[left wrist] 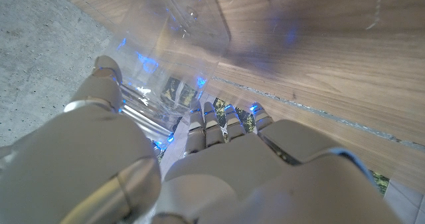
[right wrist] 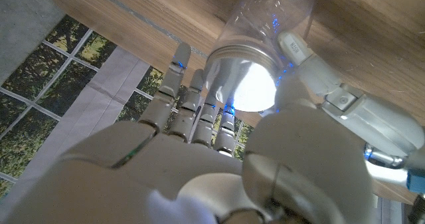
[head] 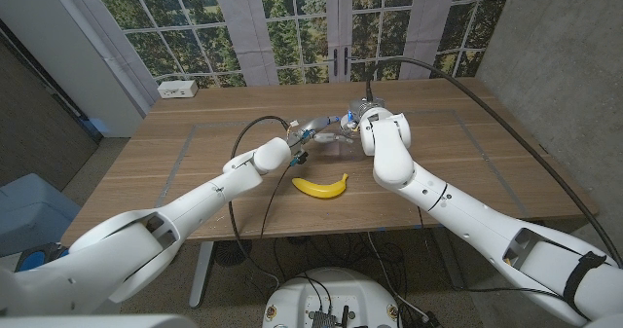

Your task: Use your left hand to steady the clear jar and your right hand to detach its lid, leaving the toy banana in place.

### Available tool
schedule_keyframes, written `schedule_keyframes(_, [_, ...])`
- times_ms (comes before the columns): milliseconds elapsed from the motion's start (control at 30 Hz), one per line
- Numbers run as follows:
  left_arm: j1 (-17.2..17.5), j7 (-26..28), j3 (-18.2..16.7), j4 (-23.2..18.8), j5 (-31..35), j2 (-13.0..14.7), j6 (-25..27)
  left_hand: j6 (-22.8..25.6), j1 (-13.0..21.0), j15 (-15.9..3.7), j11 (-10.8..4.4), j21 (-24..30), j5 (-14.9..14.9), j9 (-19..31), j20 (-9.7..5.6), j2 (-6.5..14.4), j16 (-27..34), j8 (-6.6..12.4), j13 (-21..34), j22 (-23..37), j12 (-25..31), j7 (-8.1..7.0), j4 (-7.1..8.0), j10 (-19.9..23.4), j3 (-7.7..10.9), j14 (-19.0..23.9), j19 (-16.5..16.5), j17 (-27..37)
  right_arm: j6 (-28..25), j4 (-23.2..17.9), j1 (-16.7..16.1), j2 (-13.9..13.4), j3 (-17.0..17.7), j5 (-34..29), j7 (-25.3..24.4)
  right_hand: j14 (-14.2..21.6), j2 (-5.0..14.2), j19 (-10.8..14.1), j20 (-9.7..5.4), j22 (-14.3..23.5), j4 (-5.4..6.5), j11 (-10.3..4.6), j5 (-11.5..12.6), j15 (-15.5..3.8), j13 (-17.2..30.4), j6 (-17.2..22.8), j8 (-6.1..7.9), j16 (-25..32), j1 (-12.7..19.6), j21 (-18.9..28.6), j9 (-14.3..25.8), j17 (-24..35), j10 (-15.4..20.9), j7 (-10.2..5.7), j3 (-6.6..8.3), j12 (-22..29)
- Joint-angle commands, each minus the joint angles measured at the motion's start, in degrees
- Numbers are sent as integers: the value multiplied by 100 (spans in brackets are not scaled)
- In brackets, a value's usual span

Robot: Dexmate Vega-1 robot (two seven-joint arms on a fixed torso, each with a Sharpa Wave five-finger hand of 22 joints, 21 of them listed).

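Observation:
The clear jar [head: 322, 131] sits between my two hands at the table's middle. My left hand [head: 298, 145] holds its body from the left; in the left wrist view the fingers [left wrist: 222, 121] and thumb wrap the clear jar [left wrist: 179, 44]. My right hand [head: 348, 124] is closing around the silver lid [right wrist: 242, 81], fingers [right wrist: 189, 101] on one side and thumb on the other. The lid sits on the mouth of the jar [right wrist: 275, 11]. The yellow toy banana [head: 321, 186] lies on the wooden table [head: 467, 163], just nearer to me than the jar and apart from both hands.
A white box [head: 178, 89] stands at the table's far left corner. Black cables run along both arms over the table. Windows lie behind the far edge and a grey wall is on the right.

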Motion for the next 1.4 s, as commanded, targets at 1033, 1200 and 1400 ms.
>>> schedule_keyframes(1033, [-259, -154, 76, 541, -153, -195, -213, 1600, 350, 5, 10, -4, -2, 95, 20, 448, -3, 1170, 4, 18, -47, -562, 108, -17, -10, -77, -71, 20, 966, -616, -260, -717, 769, 2400, -1793, 451, 604, -2990, -1211, -29, 193, -644, 894, -1033, 416, 1121, -212, -719, 3319, 3863, 244, 291, 490, -310, 377, -287])
schedule_keyframes(1200, [-301, -160, 88, 631, -159, -226, -256, 1597, 340, 4, 31, -4, -2, 106, 20, 448, -2, 1174, 4, 18, -49, -561, 106, -18, -19, -82, -77, 20, 909, -625, -255, -786, 793, 2655, -2152, 414, 603, -2972, -1199, -32, 271, -649, 805, -1002, 405, 1068, -225, -680, 3030, 3914, 247, 326, 497, -308, 252, -279])
schedule_keyframes(1400, [-353, -186, 110, 740, -171, -267, -294, 1596, 332, 6, 43, -4, -3, 116, 20, 449, 0, 1178, 4, 18, -52, -556, 104, -21, -26, -83, -84, 20, 857, -608, -250, -867, 840, 3046, -2534, 420, 639, -2918, -1182, -40, 340, -641, 710, -975, 392, 1008, -229, -650, 2705, 3942, 253, 327, 524, -312, 173, -271])
